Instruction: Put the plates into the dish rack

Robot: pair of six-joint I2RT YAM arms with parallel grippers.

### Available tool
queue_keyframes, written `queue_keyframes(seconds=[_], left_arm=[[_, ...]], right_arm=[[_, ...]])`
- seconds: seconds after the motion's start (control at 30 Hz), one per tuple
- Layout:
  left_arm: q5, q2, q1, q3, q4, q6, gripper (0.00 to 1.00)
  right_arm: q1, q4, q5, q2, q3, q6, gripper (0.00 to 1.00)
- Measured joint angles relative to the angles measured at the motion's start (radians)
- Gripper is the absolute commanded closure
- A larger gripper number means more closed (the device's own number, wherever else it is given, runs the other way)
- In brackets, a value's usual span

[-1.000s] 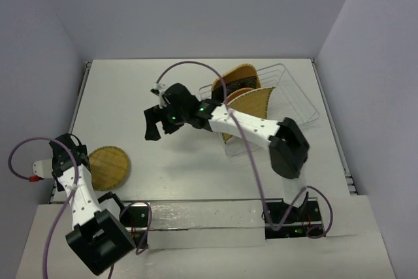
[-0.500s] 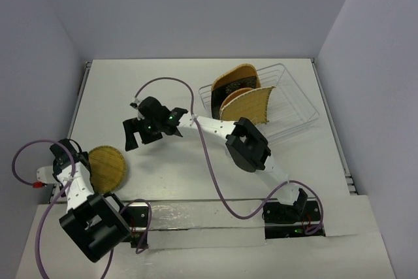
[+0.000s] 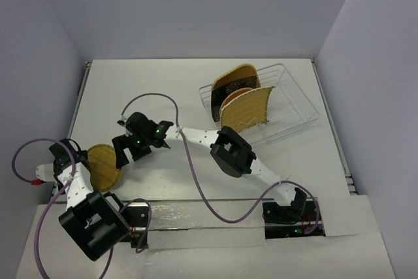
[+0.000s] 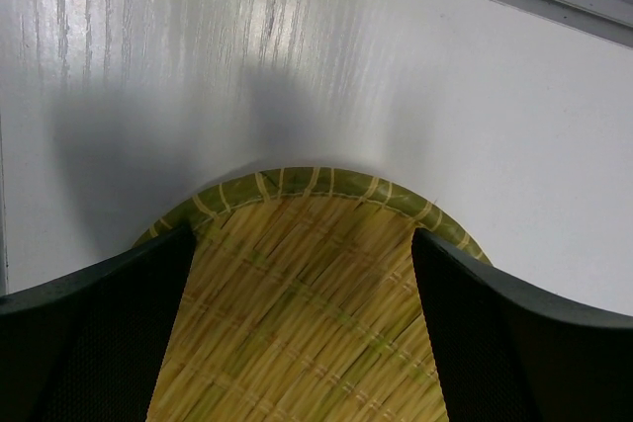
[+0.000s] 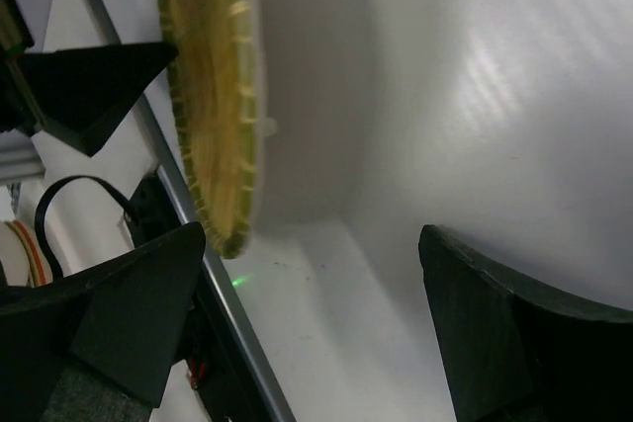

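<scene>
Spanning the white table (image 3: 163,83) from its base at the near right, the right arm lies low and long toward the left side, where its right gripper (image 3: 121,153) hangs just beside a round woven tan bamboo plate (image 3: 104,166) with a green-tinged rim. The jaws of that gripper stand wide with nothing between them; its wrist camera shows the round plate (image 5: 213,116) edge-on at the upper left, apart from both dark fingers, with the right gripper (image 5: 316,323) open over bare table. On the plate's other side sits the left gripper (image 3: 80,161), its arm folded close to the near left corner. From the left wrist, the left gripper (image 4: 302,343) has its jaws spread to their widest, and the round plate (image 4: 307,274) fills the space between the two black fingers, its curved rim casting a shadow on the table beyond; whether the fingers touch the weave cannot be told. Well apart, at the far right, the pale wire dish rack (image 3: 294,112) holds plates standing on edge: a dark patterned plate (image 3: 228,87) against a tan woven one (image 3: 240,70), and a fringed tan woven plate (image 3: 253,106) in front of them.
</scene>
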Motion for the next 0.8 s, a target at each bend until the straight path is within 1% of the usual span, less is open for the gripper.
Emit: queue_keyframes(seconds=[0.1,0.2,0.27,0.3,0.47,0.63,0.7,0.73,0.8], left_arm=[[-0.001,-0.001,0.000,-0.002,0.005,0.002,0.01],[-0.002,-0.007,0.000,-0.008,0.016,0.009,0.01],[-0.002,-0.008,0.000,-0.009,0.021,0.017,0.01],[-0.001,-0.008,0.000,-0.010,0.023,0.021,0.01],[-0.001,-0.017,-0.001,-0.016,0.034,0.033,0.01],[-0.004,-0.044,-0.019,-0.029,0.040,0.046,0.01],[-0.006,-0.051,-0.027,-0.032,0.041,0.050,0.01],[-0.008,-0.051,-0.031,-0.033,0.041,0.053,0.01],[-0.013,-0.051,-0.041,-0.034,0.042,0.057,0.01]], right_arm=[[0.021,-0.003,-0.018,0.009,0.034,-0.007,0.10],[0.029,0.001,-0.055,0.023,0.091,-0.012,0.20],[0.024,0.008,-0.078,0.036,0.128,-0.018,0.25],[0.021,0.011,-0.086,0.045,0.145,-0.020,0.31],[0.000,0.021,-0.134,0.104,0.217,-0.008,0.35],[-0.015,0.022,-0.175,0.137,0.222,0.015,0.47],[-0.019,0.024,-0.190,0.146,0.222,0.022,0.47],[-0.020,0.027,-0.199,0.148,0.222,0.027,0.53],[-0.020,0.036,-0.218,0.153,0.222,0.038,0.69]])
